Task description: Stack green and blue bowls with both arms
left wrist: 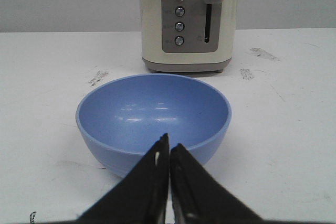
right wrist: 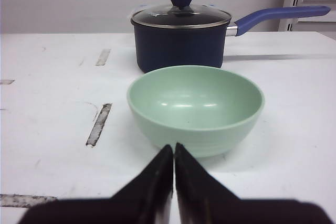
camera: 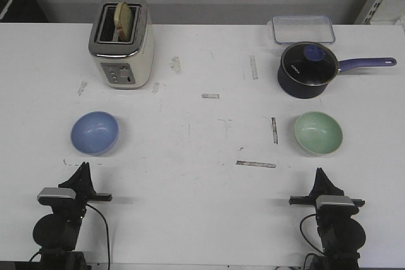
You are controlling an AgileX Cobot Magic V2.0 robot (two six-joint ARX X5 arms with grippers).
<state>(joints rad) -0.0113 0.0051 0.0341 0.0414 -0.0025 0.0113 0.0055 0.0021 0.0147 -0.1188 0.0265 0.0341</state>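
Observation:
The blue bowl [camera: 94, 133] sits upright and empty on the white table at the left. It also fills the middle of the left wrist view [left wrist: 153, 119]. The green bowl [camera: 318, 133] sits upright and empty at the right, and shows in the right wrist view [right wrist: 195, 106]. My left gripper [camera: 83, 167] is shut and empty, low at the table's near edge, short of the blue bowl; its tips [left wrist: 169, 142] point at it. My right gripper [camera: 319, 172] is shut and empty, short of the green bowl [right wrist: 174, 148].
A cream toaster [camera: 121, 41] with a slice in it stands behind the blue bowl. A dark navy lidded saucepan [camera: 309, 69] with a long handle stands just behind the green bowl. A clear lidded box [camera: 303, 28] lies at the back right. Tape marks dot the table.

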